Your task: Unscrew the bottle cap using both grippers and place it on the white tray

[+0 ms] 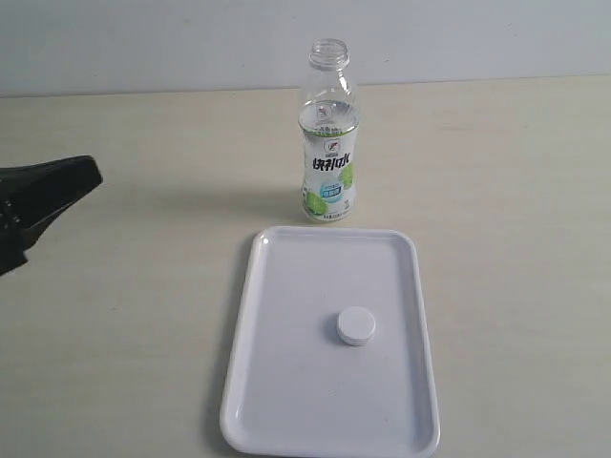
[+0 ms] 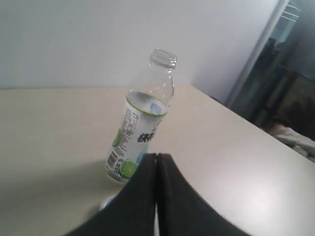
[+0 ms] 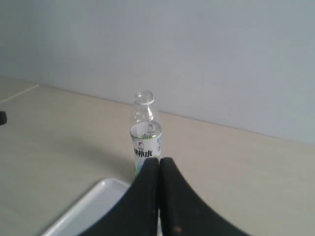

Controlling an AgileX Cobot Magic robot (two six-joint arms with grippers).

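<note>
The bottle (image 1: 328, 143) stands upright on the table behind the white tray (image 1: 286, 382), its neck bare and open. The white bottle cap (image 1: 355, 326) lies flat on the tray, right of its middle. My left gripper (image 1: 91, 174) shows at the left edge of the exterior view, well away from the bottle. In the left wrist view its fingers (image 2: 157, 156) are pressed together with nothing between them, the bottle (image 2: 142, 123) beyond them. The right gripper (image 3: 159, 161) is likewise shut and empty, with the bottle (image 3: 145, 132) and a tray corner (image 3: 83, 209) ahead; the exterior view does not show it.
A pale wooden table (image 1: 496, 172) runs back to a plain light wall (image 1: 143, 38). In the left wrist view a dark area with a metal frame (image 2: 275, 64) lies past the table's edge.
</note>
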